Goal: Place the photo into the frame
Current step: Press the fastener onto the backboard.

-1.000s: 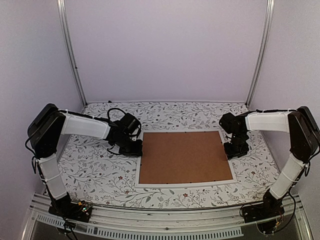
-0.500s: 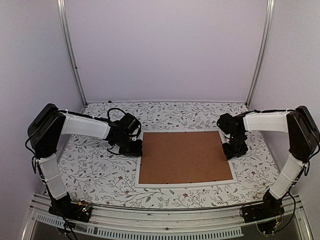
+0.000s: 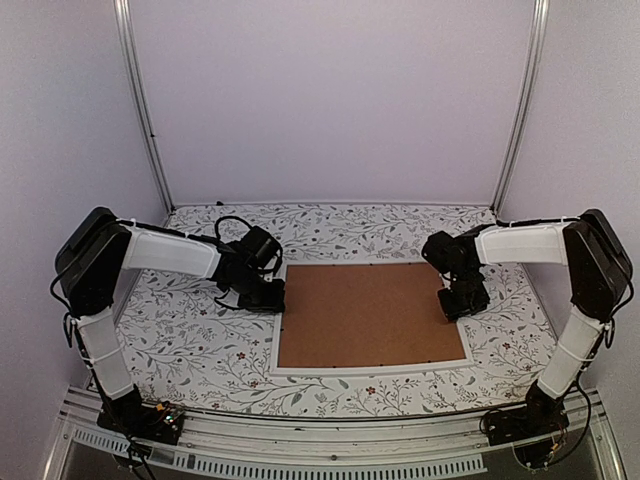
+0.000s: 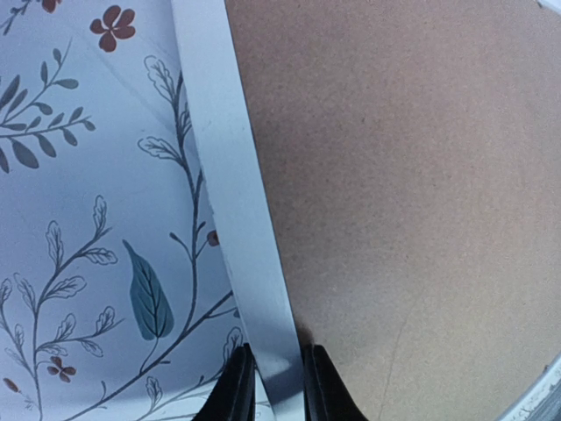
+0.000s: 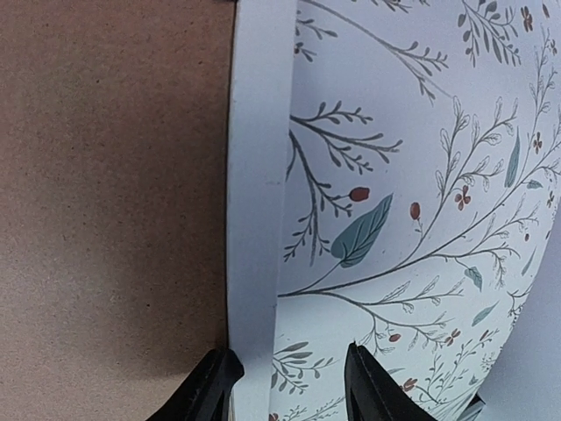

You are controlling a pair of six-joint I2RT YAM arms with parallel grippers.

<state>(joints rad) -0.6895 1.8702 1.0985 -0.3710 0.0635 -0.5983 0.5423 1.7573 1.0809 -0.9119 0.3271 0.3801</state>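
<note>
The frame (image 3: 370, 370) lies flat mid-table, its narrow white border around a brown backing board (image 3: 365, 312). The photo is hidden. My left gripper (image 3: 275, 298) is at the frame's left side; in the left wrist view my left gripper (image 4: 276, 386) is shut on the white rail of the frame (image 4: 228, 175), one finger on each side. My right gripper (image 3: 462, 303) is at the frame's right side. Seen from the right wrist, my right gripper (image 5: 289, 386) stands open astride the frame's rail (image 5: 259, 175), one fingertip (image 5: 206, 386) at the board's edge, the other over the cloth.
A floral tablecloth (image 3: 190, 340) covers the table. Metal posts (image 3: 145, 110) and pale walls close in the back and sides. The brown board (image 4: 394, 175) fills most of the left wrist view.
My right gripper has slid left onto the frame's right edge. The left arm and the frame have not moved.
</note>
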